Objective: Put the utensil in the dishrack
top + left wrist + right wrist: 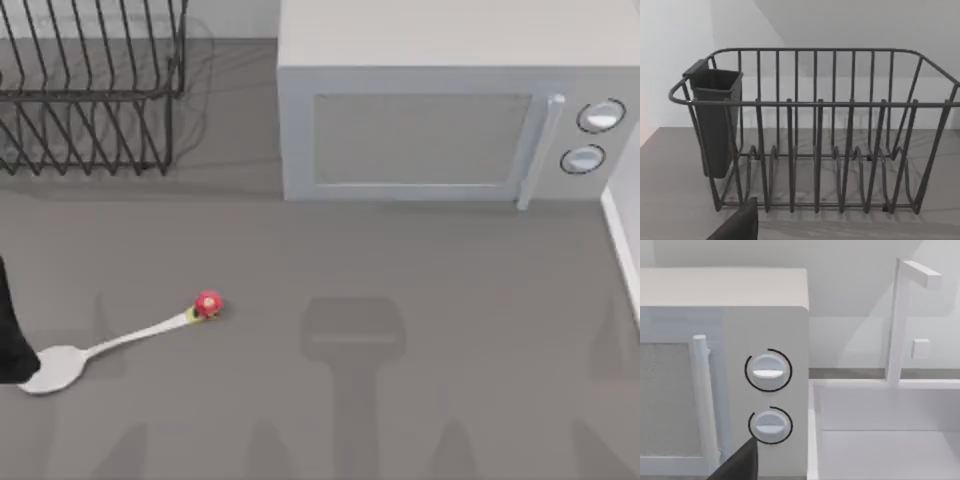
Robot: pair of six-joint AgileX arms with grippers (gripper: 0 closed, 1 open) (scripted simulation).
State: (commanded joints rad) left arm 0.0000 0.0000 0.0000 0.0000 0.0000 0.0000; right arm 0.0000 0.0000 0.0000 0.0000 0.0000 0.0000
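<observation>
The utensil (120, 342), a slim white spoon, lies flat on the tabletop (420, 270) near its left edge and toward the front. Its oval bowl points to the left edge and its thin handle runs up and to the right, ending in a small red-and-yellow knob (206, 305). Just beside the bowl, a dark part of the left arm (12, 335) enters from the left edge; whether it touches the spoon cannot be told, and the state of that arm's gripper cannot be told.

The dishrack (90, 90), a black wire rack of upright and slanted bars, stands at the back left corner, well apart from the spoon. In the left wrist view the dishrack (815, 130) carries a dark cutlery cup (715, 120) hung on one end wall.

A grey microwave (440, 110) stands at the back, right of the rack, door shut, with two round dials (590, 135) beside its handle. The right wrist view faces those dials (768, 395) and a white sink (885, 440) with a tap alongside; the right gripper's state cannot be told.
</observation>
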